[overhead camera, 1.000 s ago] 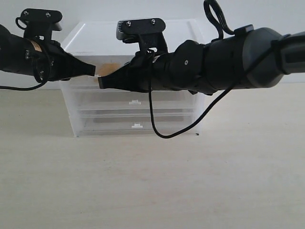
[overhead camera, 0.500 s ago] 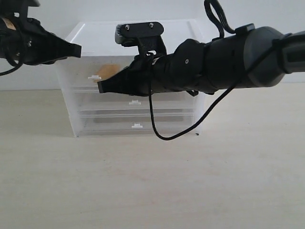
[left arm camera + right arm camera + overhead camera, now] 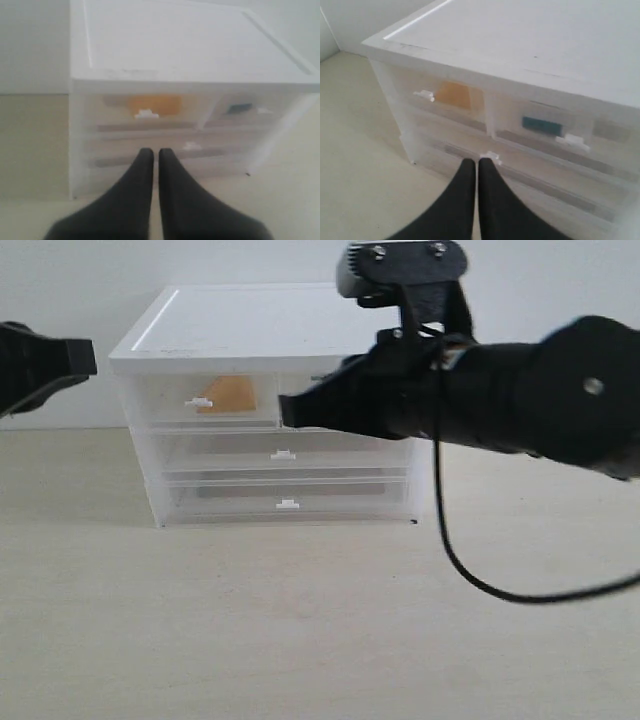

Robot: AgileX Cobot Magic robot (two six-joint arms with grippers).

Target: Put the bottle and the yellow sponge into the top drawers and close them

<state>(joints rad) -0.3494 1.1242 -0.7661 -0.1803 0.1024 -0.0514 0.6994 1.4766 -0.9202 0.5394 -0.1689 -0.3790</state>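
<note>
Left gripper [image 3: 88, 358]: fingers pressed together with only a hairline slit between them, nothing held. Hangs at the left edge of the exterior view, just off the left corner of the cabinet [image 3: 260, 330] and not touching it; in its wrist view [image 3: 152, 152] points at the lower drawer fronts from a little way off. Right gripper [image 3: 285, 412]: likewise closed to a single dark point, empty. Reaches in from the right across the front of the cabinet and covers most of the right top drawer [image 3: 600, 131] in the exterior view; in its own view [image 3: 476, 162] lines up with the small tab of the full-width drawer below, though whether touching or merely near cannot be told. Sponge [image 3: 230, 395] inside the left top drawer [image 3: 165, 405], seen as an orange-yellow patch through the translucent front, just beside the white tab handle [image 3: 198, 402] and toward the divider; same patch plain in both wrist views [image 3: 155, 104] [image 3: 454, 95]. Bottle [image 3: 542, 125] inside the right top drawer, showing only as a blurred teal strip behind the plastic, probably its label; darker and smaller in the left wrist view [image 3: 241, 108]. Both top drawers pushed in, fronts level with the frame as far as the soft focus allows. Below them two full-width drawers, also shut. Cabinet set on a pale table [image 3: 300, 620], back to a white wall.
</note>
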